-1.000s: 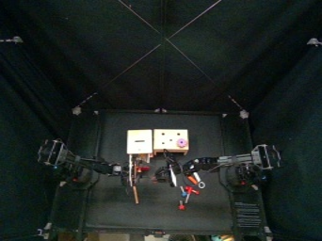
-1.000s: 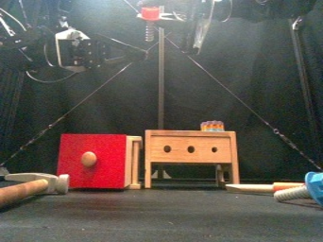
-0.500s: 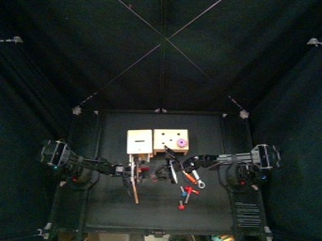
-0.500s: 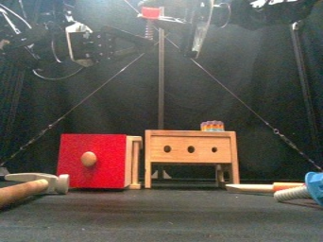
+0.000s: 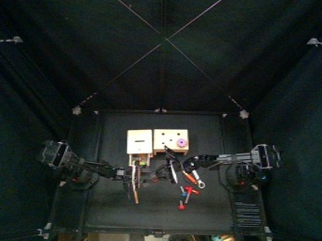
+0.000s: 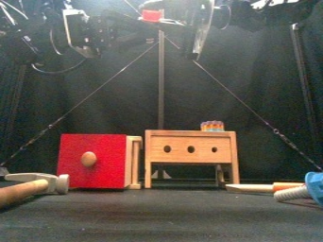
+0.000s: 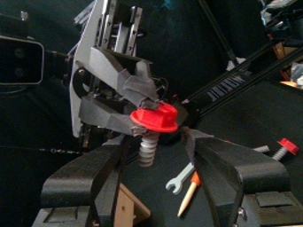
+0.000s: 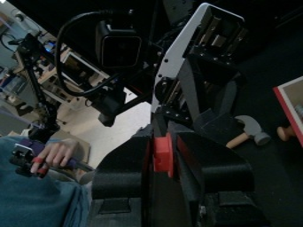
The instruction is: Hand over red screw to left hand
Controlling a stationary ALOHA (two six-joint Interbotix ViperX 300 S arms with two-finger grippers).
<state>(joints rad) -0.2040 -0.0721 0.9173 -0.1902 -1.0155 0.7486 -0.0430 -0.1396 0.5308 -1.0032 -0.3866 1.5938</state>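
red screw (image 7: pixel 154 120) held aloft in the right end effector (image 7: pixel 133 105), left end effector (image 7: pixel 160 168) spread wide just beneath it.

right end effector: jaws pinched on the screw's red head, pale threaded shank hanging below the jaws; in the front view the screw (image 6: pixel 151 15) sat high above the table (image 6: pixel 161 203). left end effector: jaws wide apart, one on each side of the shank and apart from it, nothing gripped. below and well apart from both end effectors, on the table: red box (image 6: pixel 97 161) with a round knob, wooden block (image 6: pixel 191 151) with three holes just beside it, a hammer (image 6: pixel 32 186) at one edge, a blue-headed screw (image 6: pixel 303 188) at the other. past the curtains in the right wrist view, a person's hand (image 8: pixel 53 152).
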